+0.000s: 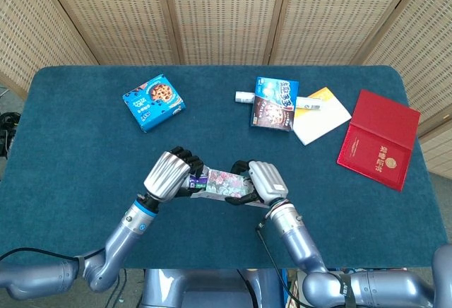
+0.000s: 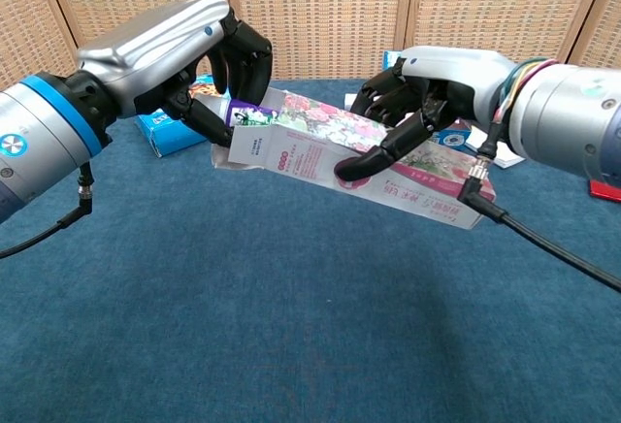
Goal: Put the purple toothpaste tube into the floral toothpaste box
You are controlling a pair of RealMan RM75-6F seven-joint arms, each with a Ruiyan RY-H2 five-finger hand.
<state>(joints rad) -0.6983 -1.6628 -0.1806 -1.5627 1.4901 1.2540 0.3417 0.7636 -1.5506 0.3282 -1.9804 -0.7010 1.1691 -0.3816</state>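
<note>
The left hand (image 2: 184, 54) holds the purple tube (image 2: 245, 113), nearly all inside the floral box (image 2: 340, 146); the right hand (image 2: 427, 88), at three o'clock, seemingly grips that box above the table (image 1: 70, 145).

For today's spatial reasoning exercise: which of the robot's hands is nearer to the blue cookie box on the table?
Left. The left hand is below and slightly right of the blue cookie box; the right hand is farther right, holding the floral box.
</note>
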